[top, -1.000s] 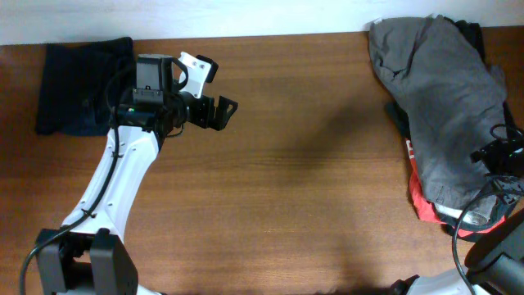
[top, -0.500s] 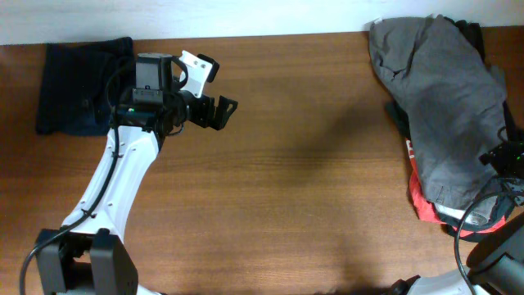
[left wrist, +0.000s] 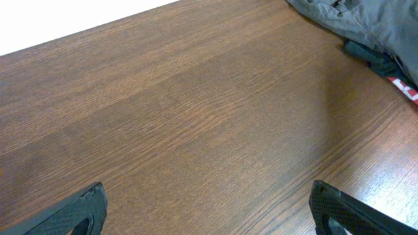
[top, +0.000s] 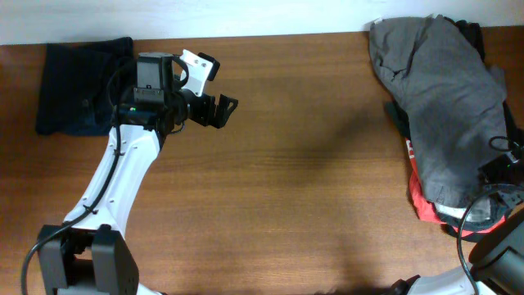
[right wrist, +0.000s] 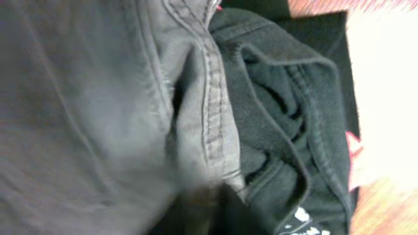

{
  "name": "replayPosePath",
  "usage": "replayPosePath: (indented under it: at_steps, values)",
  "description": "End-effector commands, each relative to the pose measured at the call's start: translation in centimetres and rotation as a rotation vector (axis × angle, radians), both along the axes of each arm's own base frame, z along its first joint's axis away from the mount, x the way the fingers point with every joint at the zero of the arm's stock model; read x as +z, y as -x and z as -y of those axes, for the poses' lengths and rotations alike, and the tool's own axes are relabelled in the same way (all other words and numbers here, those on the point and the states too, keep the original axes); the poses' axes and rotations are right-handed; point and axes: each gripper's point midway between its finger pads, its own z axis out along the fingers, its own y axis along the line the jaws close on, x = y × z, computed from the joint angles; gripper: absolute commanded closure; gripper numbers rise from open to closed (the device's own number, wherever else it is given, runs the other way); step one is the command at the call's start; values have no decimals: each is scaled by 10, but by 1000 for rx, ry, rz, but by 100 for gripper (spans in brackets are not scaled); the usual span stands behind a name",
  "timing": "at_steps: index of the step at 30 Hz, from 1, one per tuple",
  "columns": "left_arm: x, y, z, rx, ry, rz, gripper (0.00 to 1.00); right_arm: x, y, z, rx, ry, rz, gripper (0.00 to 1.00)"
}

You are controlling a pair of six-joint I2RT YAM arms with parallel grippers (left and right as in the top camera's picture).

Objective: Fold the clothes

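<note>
The clothes lie heaped at the table's right end, with a large grey shirt (top: 442, 90) on top of a black garment (top: 397, 115) and a red one (top: 422, 201). My right gripper (top: 509, 160) sits at the heap's right edge. In the right wrist view its blurred dark fingers (right wrist: 219, 212) meet on the stitched hem of the grey shirt (right wrist: 85, 98), beside the black garment with white marks (right wrist: 281, 130). My left gripper (top: 221, 111) hovers open and empty over bare wood (left wrist: 209, 219), far from the grey shirt (left wrist: 366, 19).
A folded navy garment (top: 82, 86) lies at the back left corner, behind the left arm. Wooden table (top: 311, 180) runs between the two arms. Cables of the right arm (top: 483, 213) lie over the heap's near end.
The right gripper's jaws have come together on the grey shirt's hem, and it has shifted slightly toward the near edge. The left arm has not moved.
</note>
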Motion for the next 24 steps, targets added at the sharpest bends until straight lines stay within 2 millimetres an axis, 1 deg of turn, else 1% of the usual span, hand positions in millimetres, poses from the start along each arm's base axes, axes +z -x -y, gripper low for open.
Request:
replayPosePath:
  at_steps: [1,3,5,7,9,11,13,15,17,18,21,24]
  values:
    - [9,-5,5,-28,1,37,2,0,-13,-10,17,-63,77,96]
    - [12,-8,5,-28,3,55,2,9,-32,-21,118,-109,184,96]
    - [20,-11,5,-28,7,89,2,23,-49,-31,196,-140,274,96]
    - [36,-15,6,-28,15,145,1,43,-66,-41,269,-154,357,96]
    - [57,-17,7,-30,25,209,1,69,-83,-56,365,-158,438,96]
    - [80,-16,8,-36,38,274,1,100,-100,-74,465,-144,500,96]
    - [102,-14,7,-34,43,332,1,125,-112,-93,542,-121,524,96]
    - [124,-11,3,-16,38,394,1,149,-126,-117,628,-99,548,96]
    - [141,-9,-6,32,14,442,1,171,-140,-145,714,-86,579,96]
    - [150,-8,-15,79,-11,466,1,183,-149,-166,774,-81,599,96]
    - [165,-5,-38,197,-76,503,1,202,-165,-218,912,-79,640,96]
    - [177,2,-56,286,-125,520,1,210,-173,-272,1044,-89,675,96]
